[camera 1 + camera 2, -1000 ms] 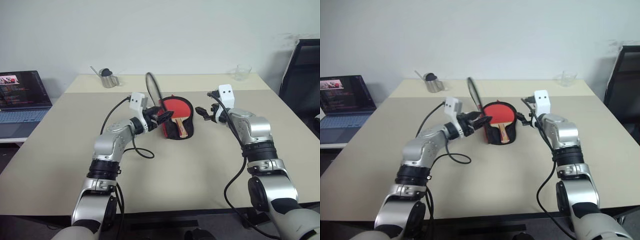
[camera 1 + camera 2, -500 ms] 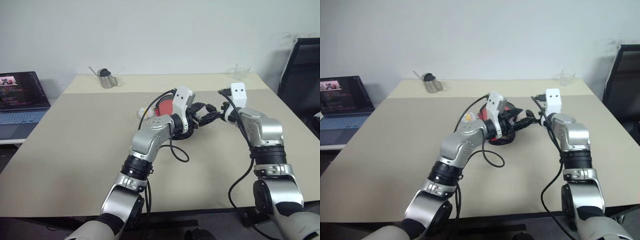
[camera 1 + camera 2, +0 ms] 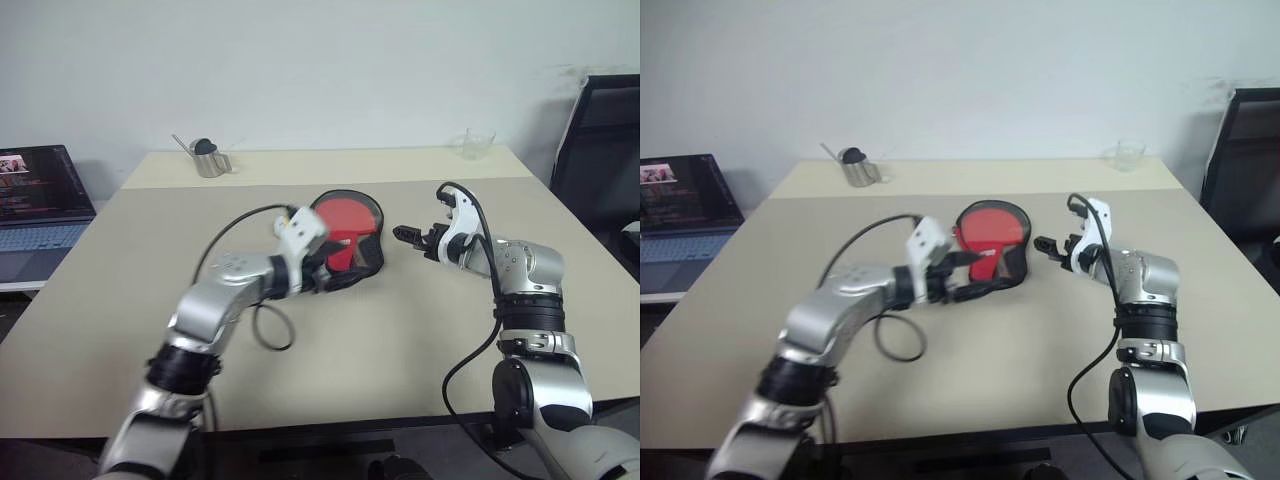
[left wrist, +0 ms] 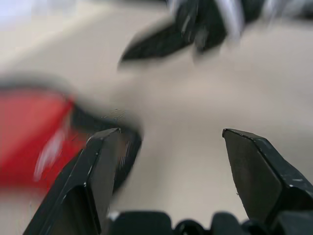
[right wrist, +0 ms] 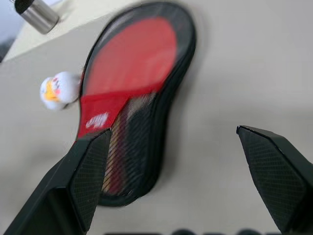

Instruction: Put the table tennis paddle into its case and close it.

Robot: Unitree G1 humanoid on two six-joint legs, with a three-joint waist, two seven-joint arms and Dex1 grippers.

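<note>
Right wrist view: plush keychain (image 5: 59,90) beside case (image 5: 161,93)

Case (image 3: 348,240) flap now shut; left gripper (image 3: 322,270) drawn back

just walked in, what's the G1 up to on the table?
It is packing a table tennis paddle into its case. The paddle lies inside the case on the table, and the flap now lies over it, mesh side up, with the plush keychain beside it. The left gripper is open at the case's near left edge. The right gripper is open just to the right, holding nothing. I can't tell whether the zip is closed.
</note>
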